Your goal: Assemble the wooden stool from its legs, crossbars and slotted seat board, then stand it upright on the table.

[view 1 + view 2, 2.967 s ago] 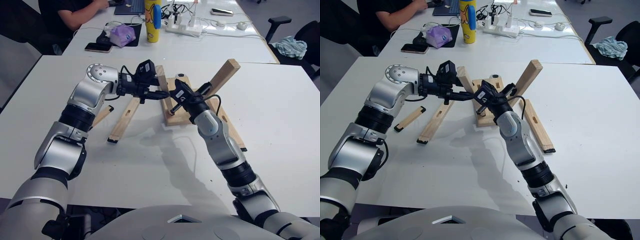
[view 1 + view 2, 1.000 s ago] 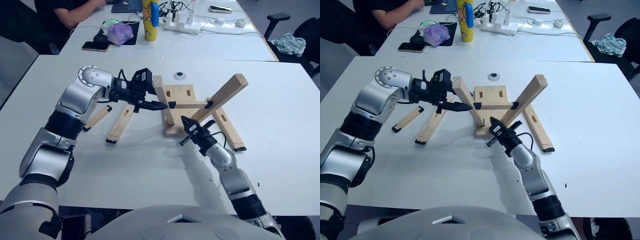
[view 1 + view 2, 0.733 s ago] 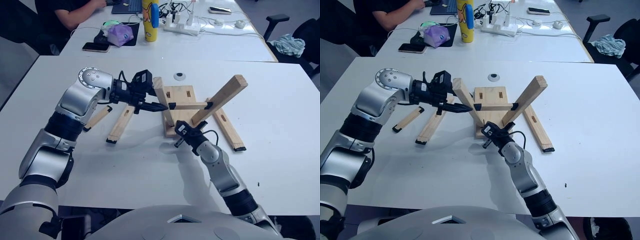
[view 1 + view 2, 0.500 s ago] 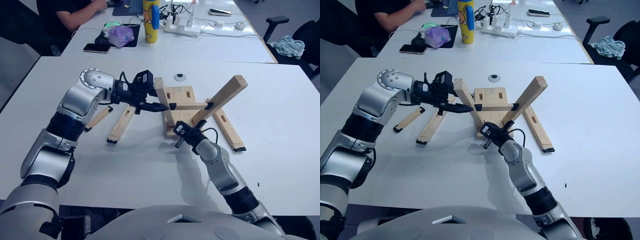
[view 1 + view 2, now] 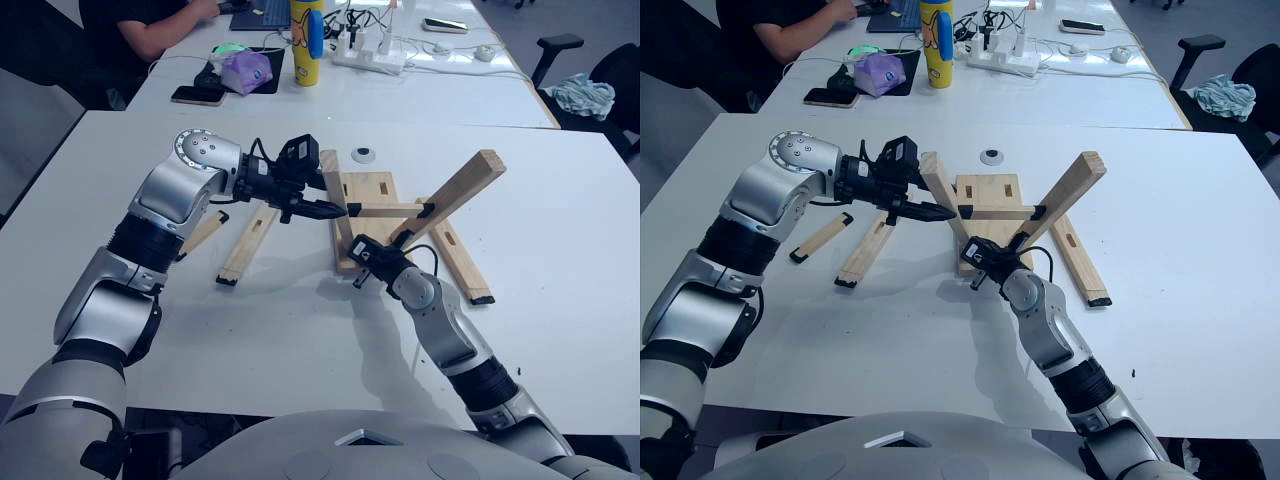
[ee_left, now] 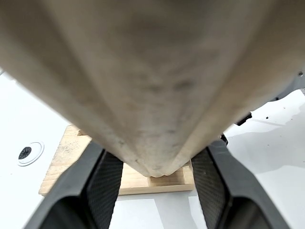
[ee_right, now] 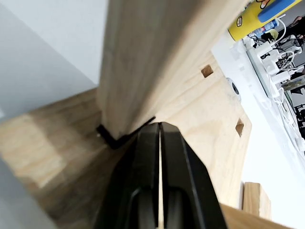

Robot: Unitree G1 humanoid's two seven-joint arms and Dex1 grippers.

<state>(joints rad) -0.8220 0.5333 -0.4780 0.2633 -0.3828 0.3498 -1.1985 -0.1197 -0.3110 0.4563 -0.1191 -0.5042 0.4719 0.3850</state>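
One leg (image 5: 329, 175) clamped in left gripper (image 5: 338, 209), steadying joint; right gripper (image 5: 362, 256), jaws together, probably braces seat board (image 5: 372, 188).

The robot's left arm (image 5: 165, 205) was raised and bent at the elbow, forearm level and pointing inward, with the left gripper (image 5: 325, 208) clamped around a stool leg (image 5: 334, 190). The right arm (image 5: 440, 330) extended forward and low, the right gripper (image 7: 159, 130) with its two fingers pressed together.
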